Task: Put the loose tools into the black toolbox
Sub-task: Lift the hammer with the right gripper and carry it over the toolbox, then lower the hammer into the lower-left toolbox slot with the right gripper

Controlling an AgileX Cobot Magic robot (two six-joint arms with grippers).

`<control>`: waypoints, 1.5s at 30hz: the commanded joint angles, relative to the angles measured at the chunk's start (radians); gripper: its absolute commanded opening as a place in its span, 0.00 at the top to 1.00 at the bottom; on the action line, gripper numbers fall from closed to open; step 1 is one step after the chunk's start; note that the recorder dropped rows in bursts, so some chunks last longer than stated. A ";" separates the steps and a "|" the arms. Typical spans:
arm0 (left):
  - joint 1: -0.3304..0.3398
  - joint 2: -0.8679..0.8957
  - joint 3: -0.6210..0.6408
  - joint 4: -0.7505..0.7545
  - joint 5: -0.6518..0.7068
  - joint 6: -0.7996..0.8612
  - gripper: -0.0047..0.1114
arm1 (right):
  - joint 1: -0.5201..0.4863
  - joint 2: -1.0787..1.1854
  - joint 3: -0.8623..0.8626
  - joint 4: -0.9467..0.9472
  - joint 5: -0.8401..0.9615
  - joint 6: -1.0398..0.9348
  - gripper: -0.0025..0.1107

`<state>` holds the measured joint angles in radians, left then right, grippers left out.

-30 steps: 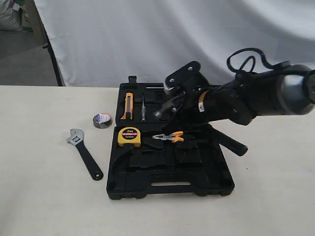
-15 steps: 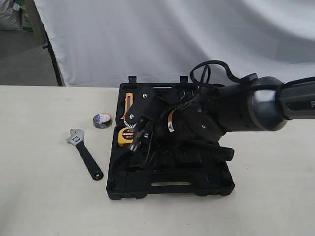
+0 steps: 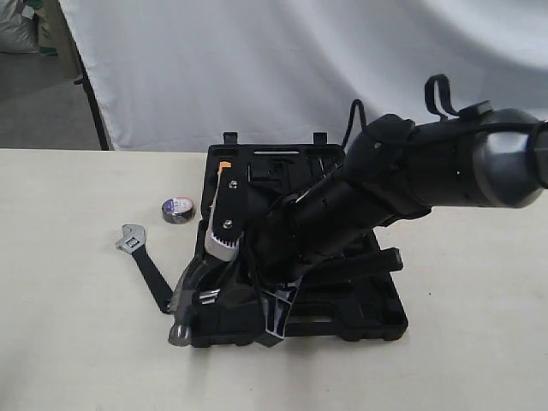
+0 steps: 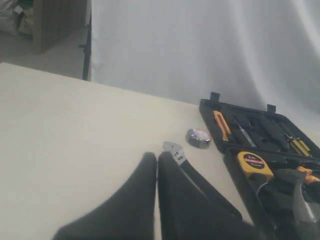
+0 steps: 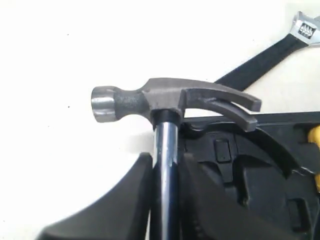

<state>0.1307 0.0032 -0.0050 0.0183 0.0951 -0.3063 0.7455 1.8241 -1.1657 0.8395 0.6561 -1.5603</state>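
**Hammer held at front-left corner of the open case**

- The left gripper (image 4: 156, 161) has two matte black, rounded fingers pressed together with only a hairline slit between them. Nothing is in them. It is held level, well above table (image 3: 68, 342) height and away from the wrench.
- The adjustable wrench (image 3: 141, 257) lies flat on the table, left of the case. It has bright silver jaws and a slim black handle slanting toward the case's front-left corner. In the exterior view the handle's end is hidden behind the hammer head.
- The tape roll (image 3: 178, 209) is a small dark ring lying flat, just left of the case and apart from the wrench.
- On the hammer (image 5: 165, 100), the right gripper (image 5: 166, 162) is clamped on the polished round steel shaft just below the head, one black finger on each side.
  - The head is dull grey metal with a round face and a curved, forked claw.
  - The face juts out past the case's edge over the table, and the claw lies over a curved recess.
  - Contact with the case: cannot tell. The head is blurred in the exterior view.
- The black toolbox (image 3: 377, 321) is open, both moulded plastic halves lying flat, with shaped recesses and a slot handle along the front edge.
  - A yellow tape measure (image 4: 255, 164) and an orange-handled knife (image 4: 220, 124) sit in recesses.
  - The glossy black right arm (image 3: 445, 163) crosses over the case from the right, hiding much of it.
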 commanded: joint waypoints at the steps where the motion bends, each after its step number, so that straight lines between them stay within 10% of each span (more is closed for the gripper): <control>1: 0.025 -0.003 -0.003 0.004 -0.007 -0.005 0.95 | -0.061 0.012 -0.002 0.064 -0.047 -0.075 0.98; 35: 0.025 -0.003 -0.003 0.004 -0.007 -0.005 0.95 | -0.086 0.148 -0.006 0.212 -0.200 -0.251 0.98; 45: 0.025 -0.003 -0.003 0.004 -0.007 -0.005 0.95 | -0.086 0.148 -0.006 0.212 -0.175 -0.240 0.57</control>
<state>0.1307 0.0032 -0.0050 0.0183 0.0951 -0.3063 0.6611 1.9810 -1.1657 1.0445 0.4595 -1.8079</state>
